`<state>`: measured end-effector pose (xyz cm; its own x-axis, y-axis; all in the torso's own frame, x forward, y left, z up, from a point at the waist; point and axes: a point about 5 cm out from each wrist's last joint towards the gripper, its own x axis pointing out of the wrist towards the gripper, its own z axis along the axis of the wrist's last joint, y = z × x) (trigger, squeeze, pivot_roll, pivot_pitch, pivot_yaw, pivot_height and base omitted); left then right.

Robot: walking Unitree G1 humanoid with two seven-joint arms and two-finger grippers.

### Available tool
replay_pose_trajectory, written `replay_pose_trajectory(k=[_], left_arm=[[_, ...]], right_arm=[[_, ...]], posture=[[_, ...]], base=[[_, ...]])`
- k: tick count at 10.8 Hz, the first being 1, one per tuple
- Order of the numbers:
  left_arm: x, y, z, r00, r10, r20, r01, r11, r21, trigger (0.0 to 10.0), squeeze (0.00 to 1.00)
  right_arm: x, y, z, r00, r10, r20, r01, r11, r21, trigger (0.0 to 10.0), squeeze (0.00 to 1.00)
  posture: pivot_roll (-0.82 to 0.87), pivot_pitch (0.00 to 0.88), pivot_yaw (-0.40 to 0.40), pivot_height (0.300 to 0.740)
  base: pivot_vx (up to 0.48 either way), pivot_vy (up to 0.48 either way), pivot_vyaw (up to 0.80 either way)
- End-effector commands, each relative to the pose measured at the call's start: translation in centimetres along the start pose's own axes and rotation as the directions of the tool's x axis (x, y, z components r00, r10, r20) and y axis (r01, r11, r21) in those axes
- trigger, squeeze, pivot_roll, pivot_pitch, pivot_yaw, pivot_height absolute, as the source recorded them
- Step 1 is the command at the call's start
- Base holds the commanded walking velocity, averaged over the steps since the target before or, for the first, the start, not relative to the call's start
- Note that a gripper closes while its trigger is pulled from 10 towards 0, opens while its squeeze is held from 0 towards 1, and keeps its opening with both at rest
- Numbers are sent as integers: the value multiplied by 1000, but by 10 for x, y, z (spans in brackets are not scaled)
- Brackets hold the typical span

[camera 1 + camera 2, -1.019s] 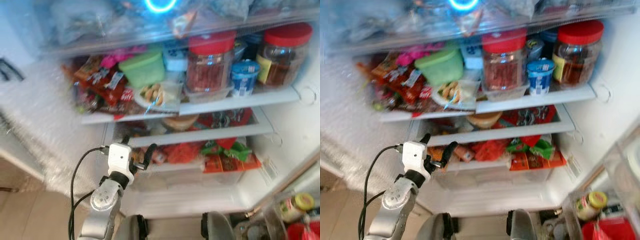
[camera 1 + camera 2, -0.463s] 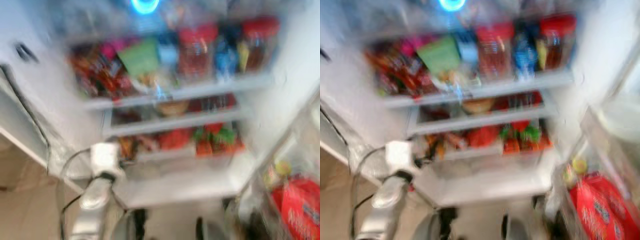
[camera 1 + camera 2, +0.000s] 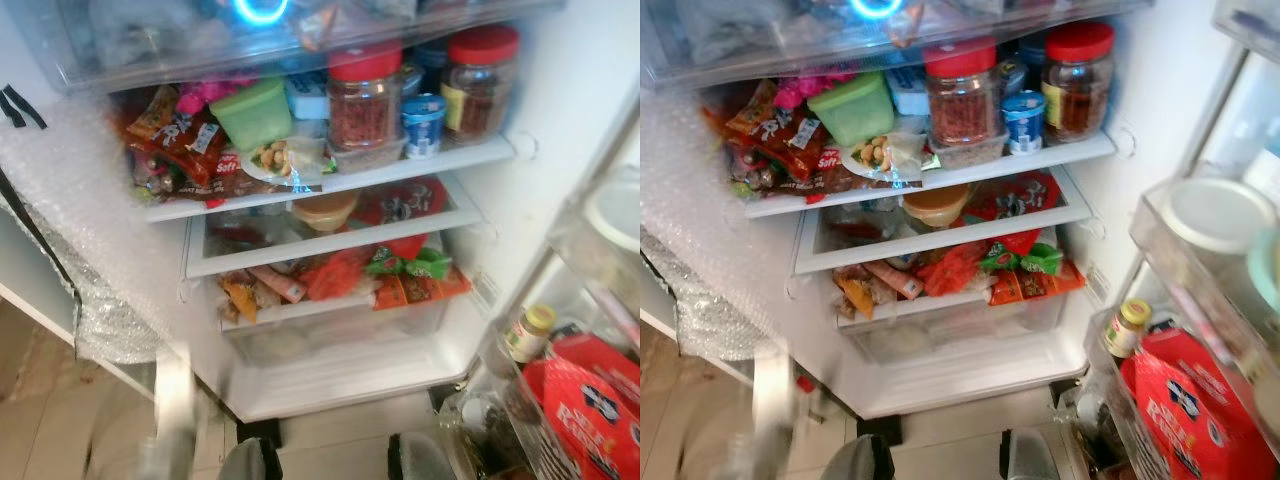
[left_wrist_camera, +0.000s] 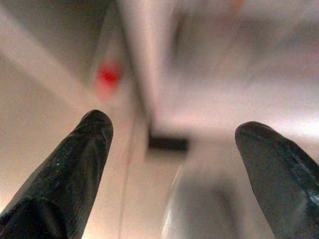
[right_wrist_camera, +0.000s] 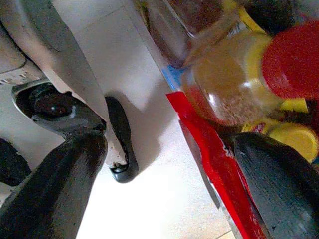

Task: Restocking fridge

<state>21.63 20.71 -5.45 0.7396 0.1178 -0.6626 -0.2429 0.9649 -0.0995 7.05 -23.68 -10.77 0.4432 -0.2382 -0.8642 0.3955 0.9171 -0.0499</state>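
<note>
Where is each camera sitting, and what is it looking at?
Left eye view: on the head, facing the open fridge shelves; blurred left arm below.
Right eye view: beside it, same fridge; both show the red-lidded jar.
Left wrist view: along the left end effector, open, blurry white surfaces beyond.
Right wrist view: along the right end effector, open, facing floor, a red-capped bottle and the robot's foot.

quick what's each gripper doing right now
Left gripper: open, holding nothing.
Right gripper: open, holding nothing.
</note>
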Motion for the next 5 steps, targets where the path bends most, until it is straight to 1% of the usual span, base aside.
replay_pose_trajectory(k=[1, 2, 3, 4, 5], left_arm=[[-3, 17, -10, 996, 65, -61, -63, 997, 34, 10000, 0], [-5, 20, -20, 993, 72, -96, -67, 997, 45, 10000, 0], [-6, 19, -25, 991, 69, -115, -63, 996, 56, 10000, 0], [-10, 22, -38, 984, 87, -158, -78, 995, 60, 10000, 0], [-13, 27, -44, 978, 108, -177, -99, 993, 58, 10000, 0]], right_arm=[[0, 3, -3, 1000, 9, -10, -9, 1000, 7, 10000, 0], [0, 3, -3, 1000, 10, -11, -10, 1000, 9, 10000, 0], [-1, 3, -4, 1000, 9, -12, -9, 1000, 11, 10000, 0], [-1, 3, -4, 1000, 10, -13, -10, 1000, 13, 10000, 0], [-1, 3, -4, 1000, 12, -13, -12, 1000, 13, 10000, 0]], posture=[[-131, 57, 113, 625], [-139, 58, 118, 625], [-135, 57, 118, 625], [-135, 58, 117, 625], [-134, 60, 115, 625]], base=[[0, 322, 0], [0, 307, 0], [0, 300, 0], [0, 319, 0], [0, 394, 0]])
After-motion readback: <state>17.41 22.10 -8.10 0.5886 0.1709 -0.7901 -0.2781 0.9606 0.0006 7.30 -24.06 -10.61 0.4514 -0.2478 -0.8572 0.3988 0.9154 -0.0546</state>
